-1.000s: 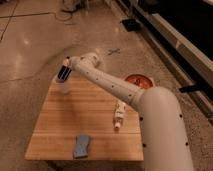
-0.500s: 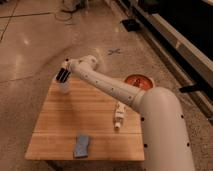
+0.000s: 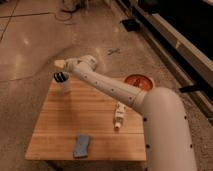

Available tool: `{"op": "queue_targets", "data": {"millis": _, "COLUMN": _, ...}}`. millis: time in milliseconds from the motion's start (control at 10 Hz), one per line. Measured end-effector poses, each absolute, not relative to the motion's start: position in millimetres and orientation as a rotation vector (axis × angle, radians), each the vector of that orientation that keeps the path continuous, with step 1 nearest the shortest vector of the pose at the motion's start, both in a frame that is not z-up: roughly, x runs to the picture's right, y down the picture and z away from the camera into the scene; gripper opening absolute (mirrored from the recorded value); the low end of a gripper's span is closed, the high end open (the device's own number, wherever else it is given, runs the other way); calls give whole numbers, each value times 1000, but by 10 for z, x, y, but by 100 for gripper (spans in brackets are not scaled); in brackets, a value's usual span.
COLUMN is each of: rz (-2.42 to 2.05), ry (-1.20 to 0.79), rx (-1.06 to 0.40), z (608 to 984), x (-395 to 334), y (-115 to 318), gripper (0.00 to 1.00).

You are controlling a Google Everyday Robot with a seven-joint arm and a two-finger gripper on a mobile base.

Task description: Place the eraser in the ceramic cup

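Your gripper sits just above the eraser, which stands in the ceramic cup, hiding its lower part. You cannot tell its grip state, and no writing is readable.

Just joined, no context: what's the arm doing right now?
The end effector is at the table's far left corner, just above the small white ceramic cup. The black striped eraser stands in the cup's mouth. The blue sponge block, white tube bottle and orange-red bowl lie apart.
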State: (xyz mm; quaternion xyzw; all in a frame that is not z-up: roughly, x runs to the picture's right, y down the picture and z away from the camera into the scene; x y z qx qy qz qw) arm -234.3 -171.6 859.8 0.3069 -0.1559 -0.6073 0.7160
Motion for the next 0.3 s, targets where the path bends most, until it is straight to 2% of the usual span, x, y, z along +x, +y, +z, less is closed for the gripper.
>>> {"op": "queue_targets", "data": {"millis": 300, "rz": -1319, "ry": -348, "rx": 685, "z": 8548, "x": -2282, "y": -1774, "gripper": 80}}
